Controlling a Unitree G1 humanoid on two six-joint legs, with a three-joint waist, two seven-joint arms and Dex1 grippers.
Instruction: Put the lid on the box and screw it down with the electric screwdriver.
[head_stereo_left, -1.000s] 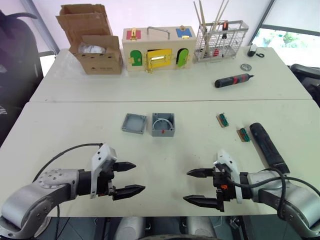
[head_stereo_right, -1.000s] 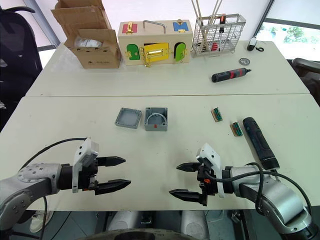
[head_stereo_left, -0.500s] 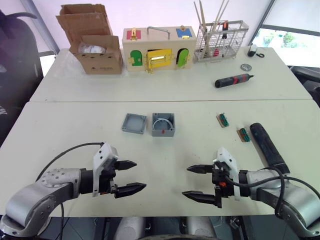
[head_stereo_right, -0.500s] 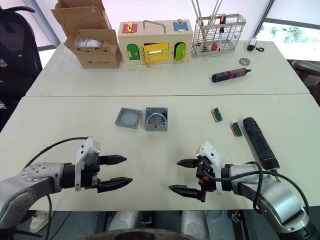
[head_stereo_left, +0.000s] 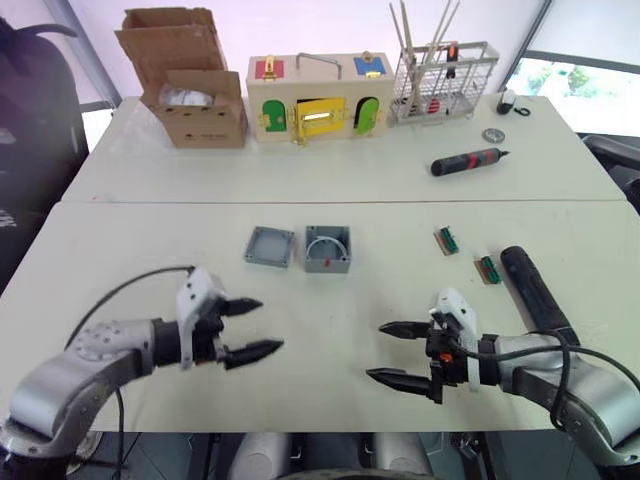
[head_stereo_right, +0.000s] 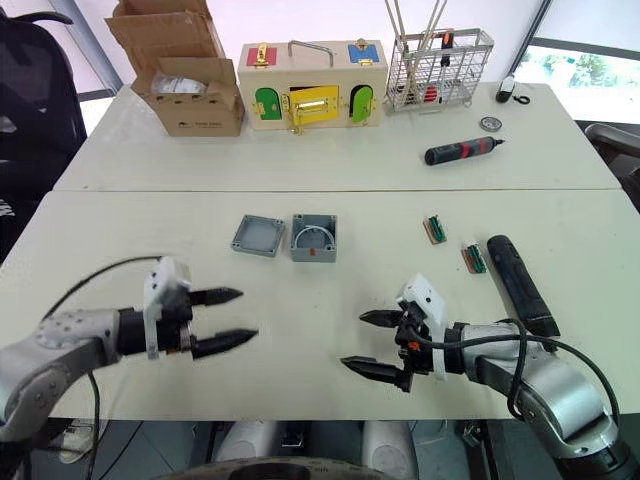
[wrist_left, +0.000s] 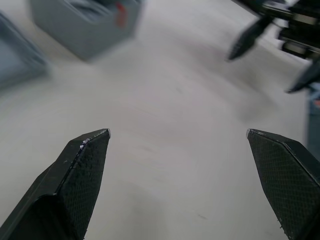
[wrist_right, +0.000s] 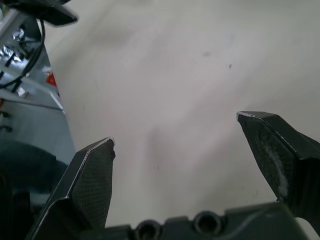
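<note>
Two white tabletops (head_stereo_left: 150, 260) butt end to end, seam running across the middle. On the far one: an open brown cardboard box (head_stereo_left: 185, 95) near the far left corner, a wooden box with coloured doors (head_stereo_left: 318, 98) along the far edge at centre, a wire basket (head_stereo_left: 442, 82) holding sticks toward the far right, and a small black-and-red screwdriver (head_stereo_left: 467, 161) lying nearer the seam on the right.

On the near tabletop, the long thick all-black electric screwdriver (head_stereo_left: 535, 292) lies by the right edge, just beside the right arm. The small square grey plastic box (head_stereo_left: 327, 249) sits open-topped near the seam at centre, red mark on its near side. The flat square grey lid (head_stereo_left: 269, 246) lies just beside it on the left, not on it. Two small green-and-brown parts (head_stereo_left: 445, 239) lie between box and electric screwdriver.

Left pincer (head_stereo_left: 248, 328) hovers over the near-left part of the tabletop, fingers apart, empty. Right pincer (head_stereo_left: 392, 351) hovers near the near edge at right of centre, fingers spread, empty.
</note>
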